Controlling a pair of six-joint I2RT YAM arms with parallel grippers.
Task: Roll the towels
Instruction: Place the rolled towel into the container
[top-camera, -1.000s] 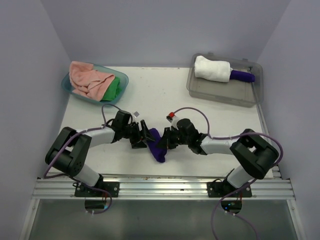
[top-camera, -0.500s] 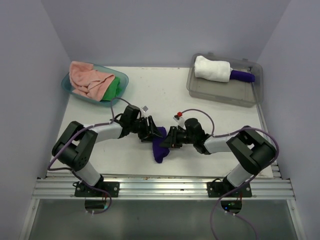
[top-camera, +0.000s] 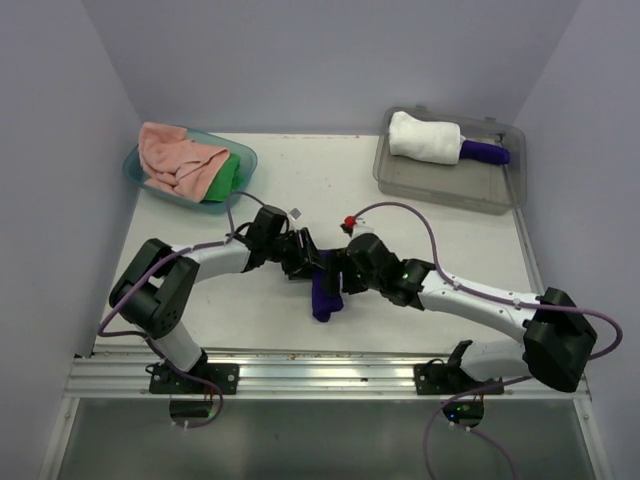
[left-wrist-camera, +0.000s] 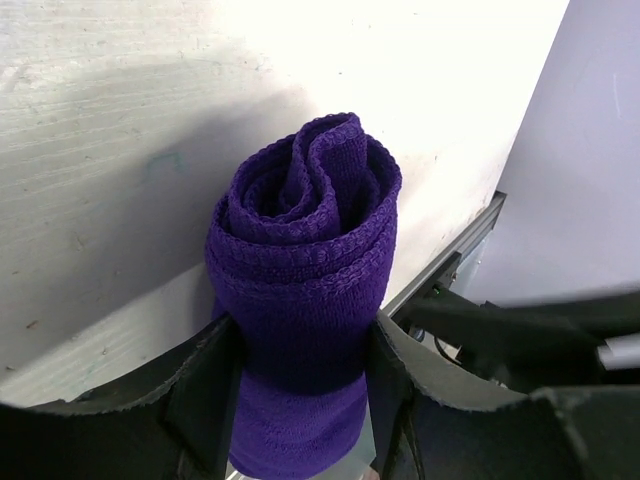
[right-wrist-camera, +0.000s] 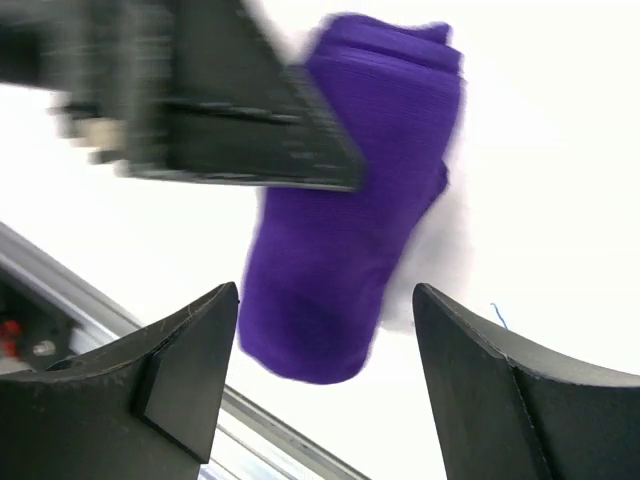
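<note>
Tabletop: arms reach inward, left gripper clamping purple towel, right gripper spread.

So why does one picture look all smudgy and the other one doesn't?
Right wrist view: blur smears the purple towel, and the table behind it is washed out white. Left wrist view: sharp, you can see the towel's weave; the table glares bright at the top. Top view: even light, only soft shadows.
</note>
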